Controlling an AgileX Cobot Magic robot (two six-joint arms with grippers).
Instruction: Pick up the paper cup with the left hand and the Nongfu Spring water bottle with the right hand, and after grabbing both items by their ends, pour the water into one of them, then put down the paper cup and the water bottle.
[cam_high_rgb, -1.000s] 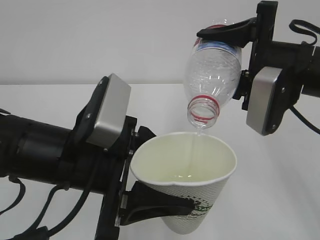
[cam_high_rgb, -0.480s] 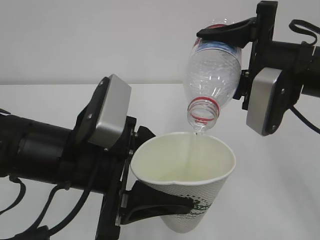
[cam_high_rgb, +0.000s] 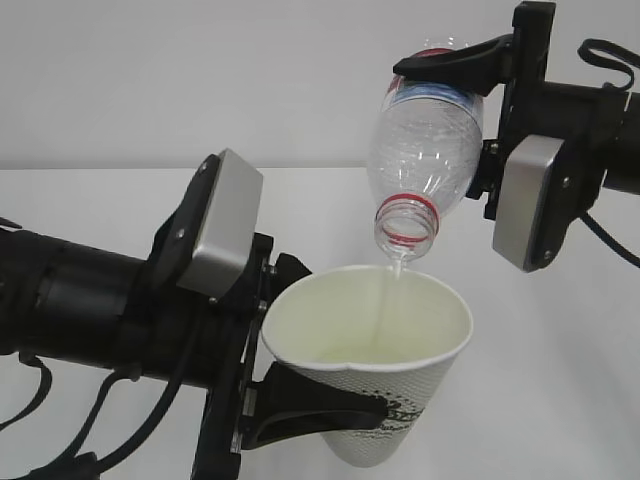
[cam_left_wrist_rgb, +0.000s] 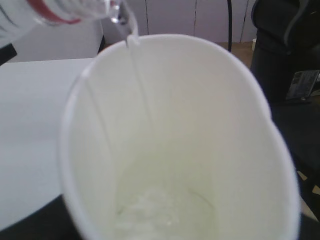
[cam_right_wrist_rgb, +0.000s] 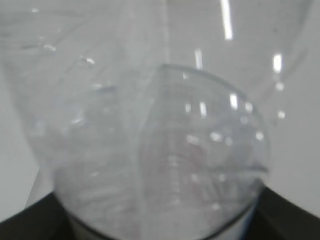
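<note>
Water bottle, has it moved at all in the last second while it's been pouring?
No. The Nongfu Spring water bottle stays tipped mouth-down over the paper cup, at the same spot against the table's far edge behind it.

A white table (cam_high_rgb: 560, 400) stretches out under everything, meeting a plain pale wall (cam_high_rgb: 200, 70) behind. Off to one side stands dark equipment (cam_left_wrist_rgb: 285, 45), blurred.

Plain pale grey wall (cam_high_rgb: 200, 70) behind, white tabletop (cam_high_rgb: 100, 200) below — even, soft light, pale panelled wall (cam_left_wrist_rgb: 200, 20) beyond.
</note>
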